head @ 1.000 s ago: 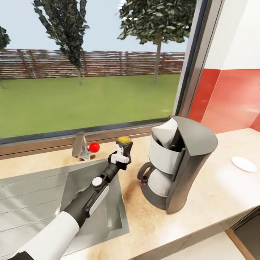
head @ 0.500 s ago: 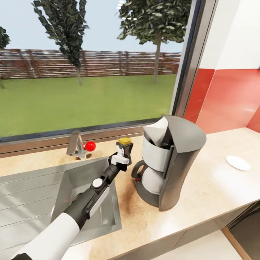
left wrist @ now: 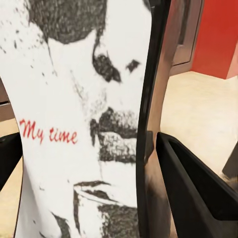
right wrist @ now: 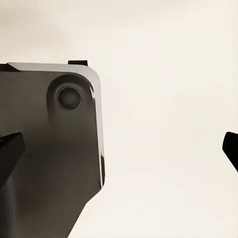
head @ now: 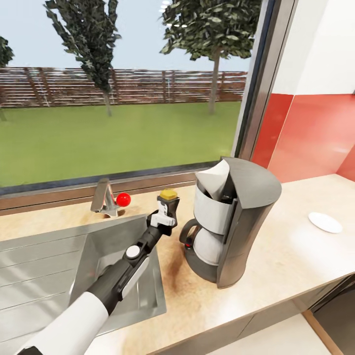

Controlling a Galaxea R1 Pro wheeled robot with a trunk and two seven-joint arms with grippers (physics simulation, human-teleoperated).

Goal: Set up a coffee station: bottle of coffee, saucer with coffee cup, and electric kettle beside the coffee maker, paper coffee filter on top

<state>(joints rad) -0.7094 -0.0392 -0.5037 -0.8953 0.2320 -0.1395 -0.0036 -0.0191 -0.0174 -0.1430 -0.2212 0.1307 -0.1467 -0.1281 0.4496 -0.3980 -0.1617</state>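
My left gripper [head: 165, 215] is shut on the bottle of coffee [head: 168, 202], a dark jar with a yellow lid, held upright just left of the coffee maker [head: 231, 227], low over the kitchen countertop [head: 291, 256]. In the left wrist view the bottle's white label [left wrist: 84, 124] sits between the black fingers [left wrist: 198, 188]. A paper coffee filter [head: 213, 179] rests in the open top of the coffee maker. The saucer [head: 324, 222] lies on the counter far to the right. The right gripper [right wrist: 119, 148] is open, its fingertips wide apart with nothing between them.
A steel sink [head: 59, 266] lies left of the bottle, with a faucet [head: 104, 198] and a red knob [head: 123, 199] behind it. A large window runs along the back, and a red wall panel [head: 315, 133] stands at the right. A dark grey panel [right wrist: 49, 148] faces the right wrist.
The camera first swung right, sliding the whole scene leftward. Since then the left gripper has lowered the bottle slightly toward the counter beside the coffee maker.
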